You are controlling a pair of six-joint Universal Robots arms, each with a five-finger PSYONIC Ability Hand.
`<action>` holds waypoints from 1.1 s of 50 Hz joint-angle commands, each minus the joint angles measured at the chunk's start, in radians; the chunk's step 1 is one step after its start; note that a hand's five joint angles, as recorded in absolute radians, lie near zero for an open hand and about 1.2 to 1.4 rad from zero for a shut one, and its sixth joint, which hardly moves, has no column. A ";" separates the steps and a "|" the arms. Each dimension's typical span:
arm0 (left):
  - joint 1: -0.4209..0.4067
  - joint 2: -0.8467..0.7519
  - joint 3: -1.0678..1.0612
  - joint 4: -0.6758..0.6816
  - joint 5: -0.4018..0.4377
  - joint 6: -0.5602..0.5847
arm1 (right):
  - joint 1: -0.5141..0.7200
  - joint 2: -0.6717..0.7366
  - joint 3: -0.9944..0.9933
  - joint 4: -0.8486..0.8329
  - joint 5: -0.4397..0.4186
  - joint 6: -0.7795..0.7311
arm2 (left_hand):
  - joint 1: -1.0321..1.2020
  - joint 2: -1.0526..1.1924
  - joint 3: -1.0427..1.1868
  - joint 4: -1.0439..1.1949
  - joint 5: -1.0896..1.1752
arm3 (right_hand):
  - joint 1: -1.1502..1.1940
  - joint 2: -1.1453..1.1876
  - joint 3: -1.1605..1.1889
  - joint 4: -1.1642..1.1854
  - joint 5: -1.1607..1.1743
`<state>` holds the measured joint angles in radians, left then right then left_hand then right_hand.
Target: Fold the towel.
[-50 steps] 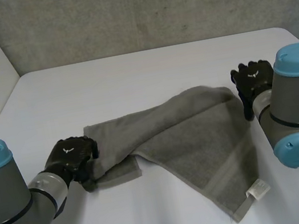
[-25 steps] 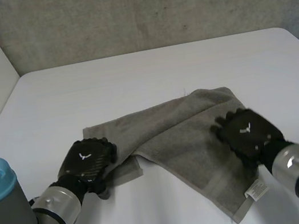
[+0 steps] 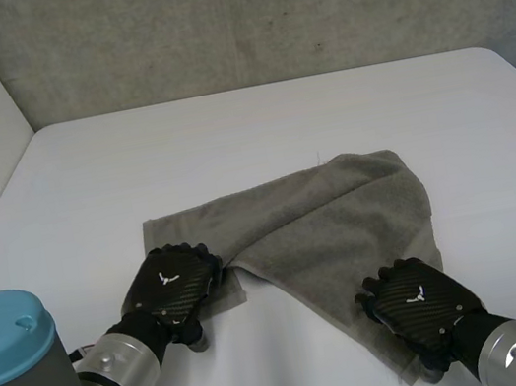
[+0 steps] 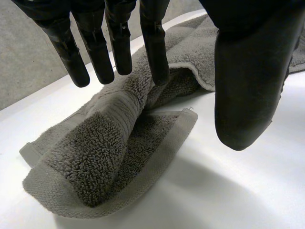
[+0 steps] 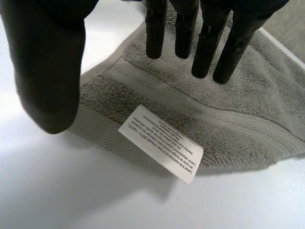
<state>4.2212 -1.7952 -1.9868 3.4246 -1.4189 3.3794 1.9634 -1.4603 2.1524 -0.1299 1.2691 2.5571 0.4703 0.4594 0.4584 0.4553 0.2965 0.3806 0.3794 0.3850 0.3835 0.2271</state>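
On your white tabletop (image 3: 256, 123) the grey towel (image 3: 333, 220) lies rumpled, its left end doubled under. Your left robot hand (image 3: 172, 286) hangs over that end, fingers straight, holding nothing. The right robot hand (image 3: 419, 301), likewise spread and empty, covers the near corner and its label (image 5: 161, 143) from above.

A white table (image 3: 256, 123) carries a grey towel (image 3: 333, 220), lying rumpled across its near half. The towel's left end is bunched and folded over itself; its near right corner lies flat, a white care label (image 5: 161, 143) showing.
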 commanded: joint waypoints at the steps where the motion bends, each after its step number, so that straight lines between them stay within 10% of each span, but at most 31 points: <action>1: 0.002 -0.003 -0.001 0.004 0.000 0.000 | 0.003 0.017 0.018 -0.070 0.007 0.002 | -0.004 0.007 0.008 0.011 -0.005 | 0.077 0.078 0.073 0.074 0.056; 29: 0.000 -0.003 -0.012 0.004 0.002 -0.003 | 0.015 0.051 0.027 -0.073 0.012 0.002 | -0.016 -0.005 -0.004 -0.001 -0.017 | 0.109 0.111 0.105 0.107 0.089; 50: 0.002 -0.003 -0.017 0.004 0.000 -0.003 | 0.011 0.058 0.027 -0.097 0.010 0.020 | -0.019 -0.008 -0.007 -0.004 -0.020 | 0.556 0.557 0.551 0.553 0.535; 55: 0.010 -0.003 -0.017 0.004 0.000 -0.005 | -0.001 0.054 0.020 -0.111 0.010 0.041 | -0.034 -0.023 -0.022 -0.019 -0.034 | 1.015 1.016 1.010 1.012 0.994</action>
<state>4.2239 -1.7978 -2.0035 3.4284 -1.4186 3.3763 1.9732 -1.4022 2.1798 -0.2294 1.2793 2.5794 0.4655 0.4572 0.4560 0.4531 0.2821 1.1165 1.1105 1.1098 1.0991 0.9294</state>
